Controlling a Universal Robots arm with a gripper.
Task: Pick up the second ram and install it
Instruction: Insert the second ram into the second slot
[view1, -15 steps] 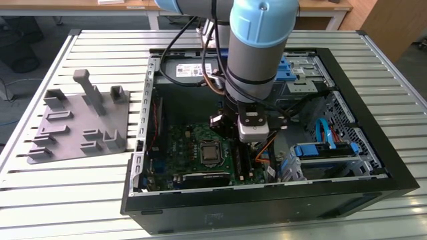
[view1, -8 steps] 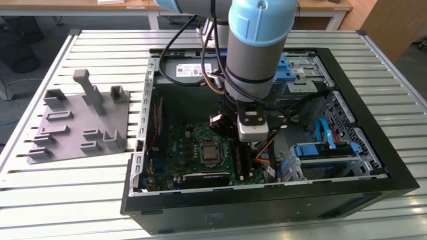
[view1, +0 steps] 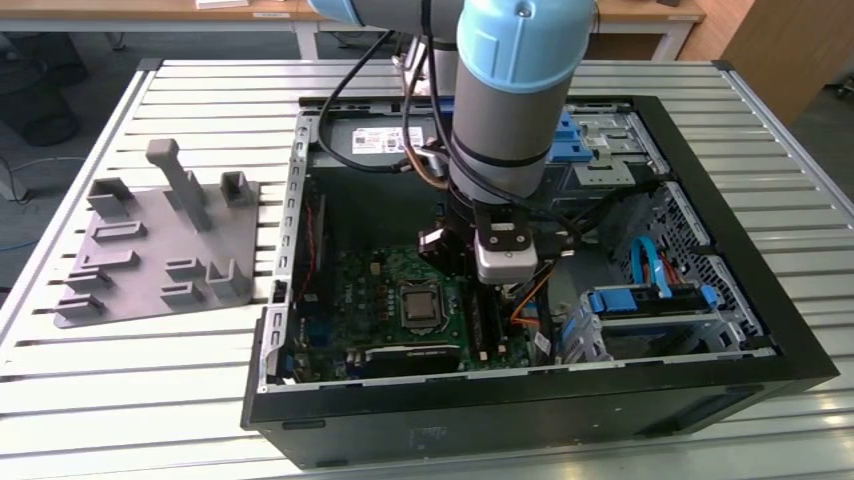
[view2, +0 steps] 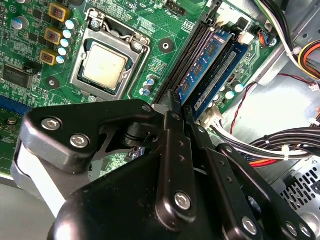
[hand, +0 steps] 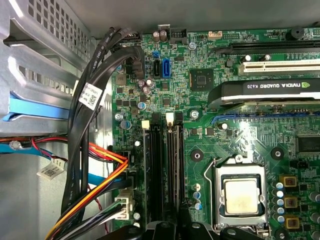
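In the exterior view the black gripper (view1: 502, 290) hangs at three o'clock of the square silver processor (view1: 420, 305). In the second wrist view its fingers (view2: 170, 150) are drawn narrow, their tips just beside the near end of the thin blue-green second ram (view2: 202, 62), which stands upright on the green motherboard (view2: 165, 30). Light, stiff and fragile, the stick probably wants holding by its bare edges, clear of the chips.

Slatted metal table (view1: 134, 400) (grey floor (view1: 174, 45) beyond)

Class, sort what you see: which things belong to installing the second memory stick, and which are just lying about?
Job in hand:
black gripper
dark blue-green memory stick by its tip
green motherboard

Lying about:
grey plastic fixture tray
bundled black cables
blue drive bracket
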